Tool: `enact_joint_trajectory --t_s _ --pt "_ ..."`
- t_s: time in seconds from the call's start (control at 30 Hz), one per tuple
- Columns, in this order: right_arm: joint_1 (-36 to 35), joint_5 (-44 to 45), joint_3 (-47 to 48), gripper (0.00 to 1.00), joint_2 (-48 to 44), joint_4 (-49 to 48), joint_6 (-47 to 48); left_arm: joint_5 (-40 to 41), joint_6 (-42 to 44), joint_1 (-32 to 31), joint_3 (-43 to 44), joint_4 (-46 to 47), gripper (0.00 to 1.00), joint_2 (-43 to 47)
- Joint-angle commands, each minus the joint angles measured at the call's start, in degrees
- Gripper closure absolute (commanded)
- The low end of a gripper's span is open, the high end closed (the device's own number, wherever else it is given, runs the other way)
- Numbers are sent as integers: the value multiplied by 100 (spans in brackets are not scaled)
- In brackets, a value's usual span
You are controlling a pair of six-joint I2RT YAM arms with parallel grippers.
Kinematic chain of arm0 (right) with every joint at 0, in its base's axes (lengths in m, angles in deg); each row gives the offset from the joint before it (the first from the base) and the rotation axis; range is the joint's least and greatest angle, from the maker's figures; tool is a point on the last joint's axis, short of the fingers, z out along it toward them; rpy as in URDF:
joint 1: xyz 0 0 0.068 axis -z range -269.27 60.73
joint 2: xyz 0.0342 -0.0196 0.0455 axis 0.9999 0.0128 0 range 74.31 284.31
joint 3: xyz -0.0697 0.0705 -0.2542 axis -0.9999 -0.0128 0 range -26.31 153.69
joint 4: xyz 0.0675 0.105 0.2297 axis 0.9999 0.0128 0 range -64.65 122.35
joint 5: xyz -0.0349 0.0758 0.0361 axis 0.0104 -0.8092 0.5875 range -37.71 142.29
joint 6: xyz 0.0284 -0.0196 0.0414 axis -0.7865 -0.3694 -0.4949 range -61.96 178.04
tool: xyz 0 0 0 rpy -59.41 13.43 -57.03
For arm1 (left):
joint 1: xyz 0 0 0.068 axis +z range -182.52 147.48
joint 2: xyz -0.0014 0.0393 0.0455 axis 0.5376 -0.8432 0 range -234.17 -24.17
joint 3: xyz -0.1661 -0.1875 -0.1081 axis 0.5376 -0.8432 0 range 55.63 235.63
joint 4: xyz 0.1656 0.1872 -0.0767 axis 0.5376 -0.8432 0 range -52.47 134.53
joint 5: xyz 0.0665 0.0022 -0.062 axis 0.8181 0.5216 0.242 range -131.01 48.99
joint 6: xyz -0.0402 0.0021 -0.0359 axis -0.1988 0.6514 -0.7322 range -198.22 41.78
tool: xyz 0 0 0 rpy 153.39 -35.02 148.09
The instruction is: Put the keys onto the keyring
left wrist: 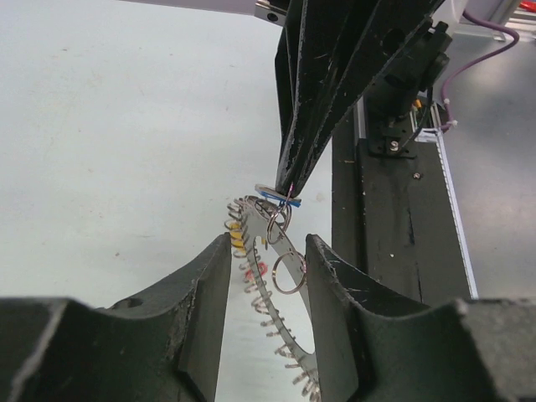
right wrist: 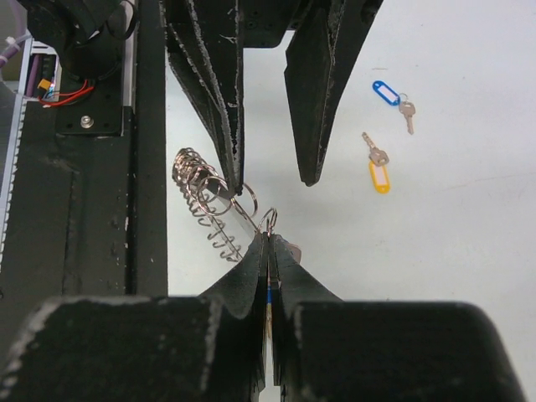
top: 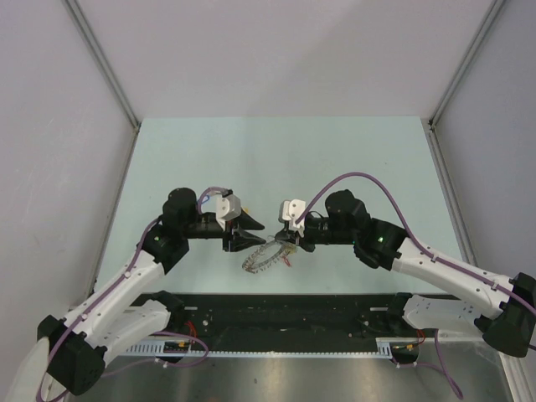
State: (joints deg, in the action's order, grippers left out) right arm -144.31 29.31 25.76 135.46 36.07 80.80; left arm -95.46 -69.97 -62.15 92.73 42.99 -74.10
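Keyring: we see the keyring [top: 263, 258] high over the table [top: 251, 151], between the two arms and just in front of their fingertips. From above it reads as a tilted oval whose long axis runs from near left to far right.

Keyring up close: in the left wrist view the wire coil runs as a band from upper left to lower right, passing through the gap between that arm's fingers.

Left gripper: the left gripper [left wrist: 268, 247] is partly open, one finger on each side of the coil. We cannot tell whether either finger touches the wire.

Right gripper: the right gripper [right wrist: 268, 241] is pressed together, its tips pinching the held key [left wrist: 271, 194], of which only a blue sliver and a metal edge show.

Held key: it sits at the upper end of the coil, with its small split ring [right wrist: 268, 219] standing up from the tips, just beside the wire.

On the coil: a yellow tag [left wrist: 238, 234] and a red tag [left wrist: 258, 268] show along the coil's left side, and small silver rings [left wrist: 289, 280] hang off it.

Blue-tagged key: the blue-tagged key [right wrist: 392, 99] lies flat on the table, well apart from the coil. In the right wrist view its tag is at upper left and its blade points to lower right.

Yellow-tagged key: the yellow-tagged key [right wrist: 377, 166] lies near the blue one. Its long axis runs almost straight up the picture, with the blade uppermost and the tag below.
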Motion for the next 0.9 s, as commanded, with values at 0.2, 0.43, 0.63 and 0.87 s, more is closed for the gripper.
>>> enact_joint_trajectory --t_s 0.2,0.43,0.63,0.87 --pt "-120 -347 330 100 -33 -61 141 -478 230 -87 227 -101 62 -192" --pt "-147 -409 365 100 29 -61 141 -548 238 -210 298 -206 67 -342" --pt "-155 -426 374 100 64 -70 132 -610 274 -333 350 -338 71 -456" --pt "-164 -418 391 100 82 -53 132 -593 238 -386 377 -338 95 -491"
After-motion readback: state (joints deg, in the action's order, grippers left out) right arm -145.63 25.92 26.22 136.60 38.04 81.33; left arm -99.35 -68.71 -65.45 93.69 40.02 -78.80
